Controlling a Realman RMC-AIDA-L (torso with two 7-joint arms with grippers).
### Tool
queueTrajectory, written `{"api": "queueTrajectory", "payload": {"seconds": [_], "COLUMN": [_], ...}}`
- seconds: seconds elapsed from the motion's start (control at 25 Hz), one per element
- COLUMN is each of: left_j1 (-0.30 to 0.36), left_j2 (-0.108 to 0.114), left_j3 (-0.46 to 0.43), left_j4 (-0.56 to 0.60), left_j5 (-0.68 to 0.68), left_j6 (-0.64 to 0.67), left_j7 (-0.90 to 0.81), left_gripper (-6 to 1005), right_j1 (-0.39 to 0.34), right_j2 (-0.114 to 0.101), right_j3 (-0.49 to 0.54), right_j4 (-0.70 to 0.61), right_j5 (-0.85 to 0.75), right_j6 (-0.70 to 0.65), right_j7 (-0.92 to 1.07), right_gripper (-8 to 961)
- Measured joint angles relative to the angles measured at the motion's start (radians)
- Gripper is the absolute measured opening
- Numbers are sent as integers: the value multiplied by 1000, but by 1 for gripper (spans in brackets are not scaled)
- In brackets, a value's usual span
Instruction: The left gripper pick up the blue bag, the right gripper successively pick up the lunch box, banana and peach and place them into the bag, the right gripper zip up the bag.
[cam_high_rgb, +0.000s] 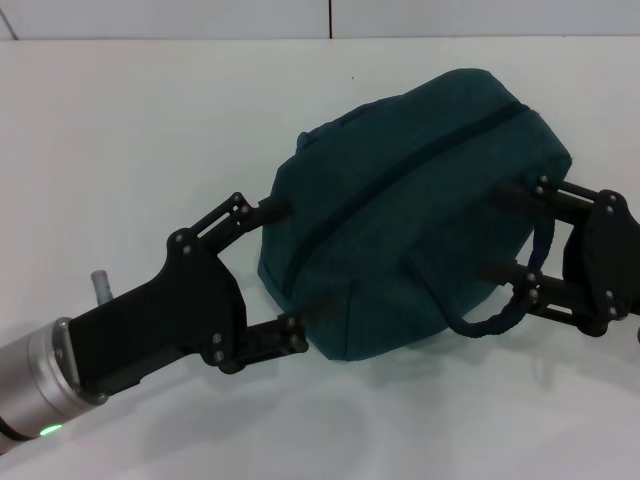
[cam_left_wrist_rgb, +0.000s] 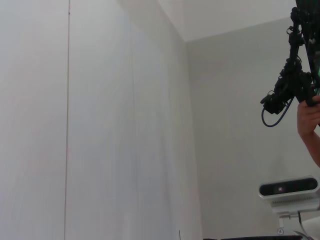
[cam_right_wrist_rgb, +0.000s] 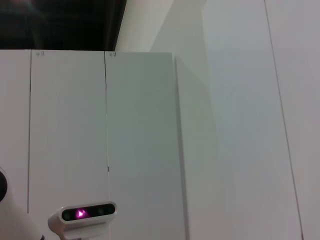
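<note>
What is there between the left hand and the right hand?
In the head view, only the blue bag lies between the left hand and the right hand.

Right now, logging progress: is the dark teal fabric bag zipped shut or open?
Shut, as far as visible. The dark teal fabric bag shows an unbroken dark zipper line along its top, with no lining or contents showing.

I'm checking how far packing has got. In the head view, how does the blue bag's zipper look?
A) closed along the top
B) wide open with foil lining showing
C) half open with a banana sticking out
A: the blue bag shows an unbroken dark zipper seam with no lining or contents visible, while the left gripper and right gripper hover open above its two ends.
</note>
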Motion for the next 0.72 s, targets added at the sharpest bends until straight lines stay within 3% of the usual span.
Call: {"api": "queueTrajectory", "payload": {"seconds": [0.72], "left_j1": [0], "left_j2": [0], "left_j3": [8], "left_j4": [0], "left_j5": [2], "left_j6": [0], "left_j7": [0], "left_gripper": [894], "right_j1": [1], "right_j2": [0], "right_j3": [-3], "right_j4": [0], "right_j5": [0], "right_j6": [3], "right_j7": [0], "right_gripper": [657]}}
